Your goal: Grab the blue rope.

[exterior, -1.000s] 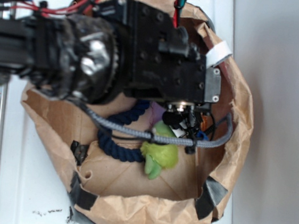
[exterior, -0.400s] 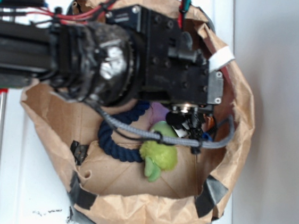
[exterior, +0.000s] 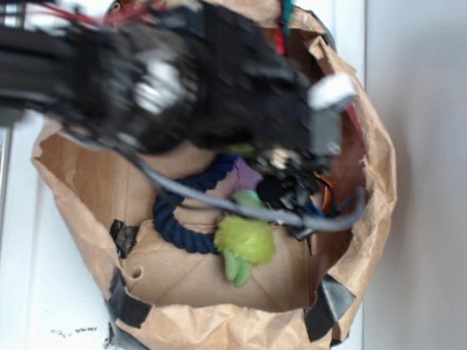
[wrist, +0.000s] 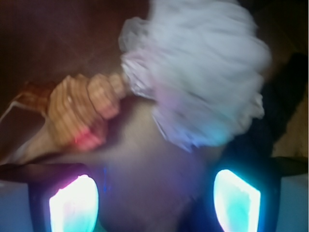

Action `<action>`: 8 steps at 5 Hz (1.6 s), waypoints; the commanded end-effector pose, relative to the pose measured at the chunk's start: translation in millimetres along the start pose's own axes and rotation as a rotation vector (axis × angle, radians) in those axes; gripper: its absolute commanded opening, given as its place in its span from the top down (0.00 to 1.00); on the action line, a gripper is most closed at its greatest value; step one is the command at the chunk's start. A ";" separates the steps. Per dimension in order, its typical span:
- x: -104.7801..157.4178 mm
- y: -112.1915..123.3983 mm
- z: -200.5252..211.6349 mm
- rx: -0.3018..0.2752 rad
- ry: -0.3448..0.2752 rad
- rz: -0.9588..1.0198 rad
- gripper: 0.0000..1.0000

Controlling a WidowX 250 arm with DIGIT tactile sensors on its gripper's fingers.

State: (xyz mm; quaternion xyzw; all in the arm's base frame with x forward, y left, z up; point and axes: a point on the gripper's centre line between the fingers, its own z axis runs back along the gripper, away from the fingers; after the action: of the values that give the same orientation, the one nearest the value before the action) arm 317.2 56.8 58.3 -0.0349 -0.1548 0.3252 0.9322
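In the exterior view we see the blue rope (exterior: 185,220) lying curved on the floor of a brown paper bag (exterior: 225,337), its upper end running under the blurred black arm (exterior: 183,94). The gripper (exterior: 286,189) hangs inside the bag to the right of the rope, near but apart from it, with a green plush toy (exterior: 243,244) between and just below them. A grey braided cable (exterior: 238,209) loops across above the rope. The bag's rolled rim closes in on all sides; open floor shows only below the rope and toy. The bag sits on a white bench (exterior: 54,290). Against the earlier frames, the arm has smeared with motion and the gripper has shifted slightly, while the rope keeps its place.

In the wrist view we see two glowing fingertips (wrist: 73,205) set apart, with nothing caught between them, so the gripper is released. Above them sit a white fluffy object (wrist: 198,72) and a tan ribbed object (wrist: 82,108). A dark shape at the right edge may be the rope; we cannot tell.
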 end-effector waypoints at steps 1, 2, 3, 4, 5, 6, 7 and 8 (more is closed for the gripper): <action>11.6 14.4 54.9 -0.078 -0.026 0.034 0.00; 10.7 12.5 48.6 -0.058 -0.022 0.025 0.00; 8.0 6.9 35.7 -0.044 -0.019 0.019 0.00; 2.8 -0.7 22.2 -0.032 -0.013 0.014 0.00; 3.2 -7.8 10.1 -0.003 -0.018 0.022 0.00; 4.6 -8.9 -3.3 0.016 -0.023 0.025 0.00; -1.7 -7.4 -13.8 0.024 -0.049 -0.007 0.00; -5.3 -4.6 -29.7 0.049 -0.085 -0.034 0.00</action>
State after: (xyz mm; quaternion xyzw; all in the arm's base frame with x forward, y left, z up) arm 321.4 51.4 30.0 0.0073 -0.1747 0.3241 0.9297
